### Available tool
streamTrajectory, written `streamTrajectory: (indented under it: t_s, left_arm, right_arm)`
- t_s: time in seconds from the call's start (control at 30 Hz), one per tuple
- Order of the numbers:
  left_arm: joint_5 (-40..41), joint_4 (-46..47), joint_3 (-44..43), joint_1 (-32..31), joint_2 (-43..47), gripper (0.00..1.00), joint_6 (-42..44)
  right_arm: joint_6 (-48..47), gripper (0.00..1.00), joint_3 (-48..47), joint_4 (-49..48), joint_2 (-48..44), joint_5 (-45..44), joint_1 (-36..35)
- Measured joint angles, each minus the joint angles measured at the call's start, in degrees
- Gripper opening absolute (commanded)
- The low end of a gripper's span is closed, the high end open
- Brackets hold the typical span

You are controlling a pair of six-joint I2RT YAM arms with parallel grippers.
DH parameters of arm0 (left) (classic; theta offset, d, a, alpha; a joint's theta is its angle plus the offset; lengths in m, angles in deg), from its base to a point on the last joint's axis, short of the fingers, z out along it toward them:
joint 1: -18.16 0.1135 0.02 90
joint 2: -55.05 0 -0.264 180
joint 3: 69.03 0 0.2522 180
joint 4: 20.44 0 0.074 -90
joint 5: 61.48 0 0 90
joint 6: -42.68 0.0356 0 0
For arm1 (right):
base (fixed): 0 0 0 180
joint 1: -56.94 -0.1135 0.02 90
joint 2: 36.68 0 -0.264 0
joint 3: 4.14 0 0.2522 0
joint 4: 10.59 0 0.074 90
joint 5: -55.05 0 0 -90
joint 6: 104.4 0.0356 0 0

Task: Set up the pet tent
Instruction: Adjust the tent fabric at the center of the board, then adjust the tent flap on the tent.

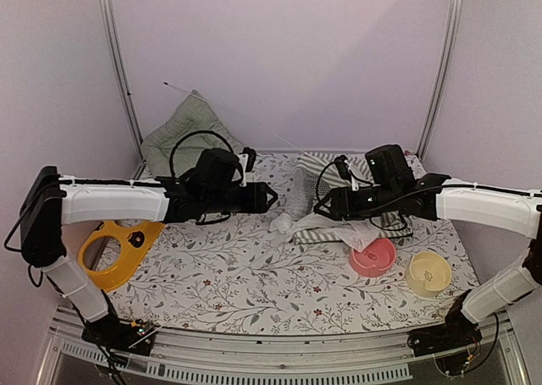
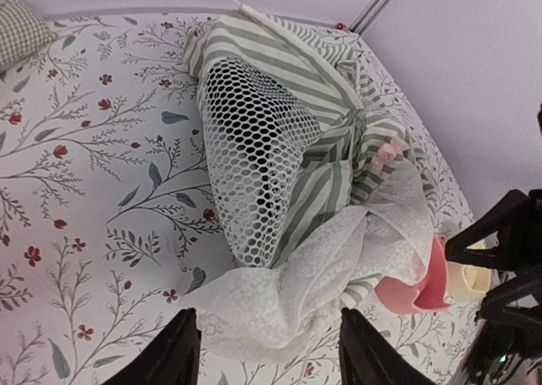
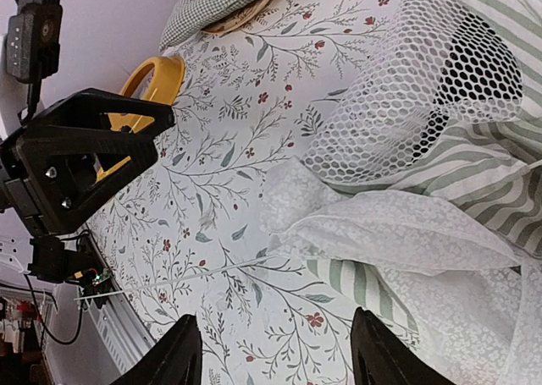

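Note:
The pet tent lies collapsed at mid-table, a crumpled heap of green-and-white stripes, white honeycomb mesh and sheer white fabric. My left gripper points at its left side and is open. In the left wrist view the sheer fabric's edge lies on the cloth between the wide-apart fingers of the left gripper, ungripped. My right gripper hovers open at the tent's near left edge. In the right wrist view the right gripper has floral cloth and a striped flap between its fingers. A thin white pole runs out from the fabric.
A green checked cushion leans in the back left corner. A yellow bowl holder sits at the left edge. A pink bowl and a cream bowl stand front right, the pink one touching the tent's fabric. Metal frame posts flank the table.

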Motion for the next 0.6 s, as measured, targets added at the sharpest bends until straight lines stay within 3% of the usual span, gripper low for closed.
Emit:
streamTrajectory:
  t_s: [0.33, 0.6]
  left_arm:
    - [-6.23, -7.17, 23.28, 0.00, 24.17, 0.63, 2.75]
    - [-11.96, -10.64, 30.88, -2.54, 32.68, 0.66, 2.34]
  right_arm:
    - [2.78, 0.62, 0.87, -2.40, 2.10, -4.46, -1.84]
    - [-4.11, 0.60, -7.52, 3.43, 13.03, -7.82, -2.16]
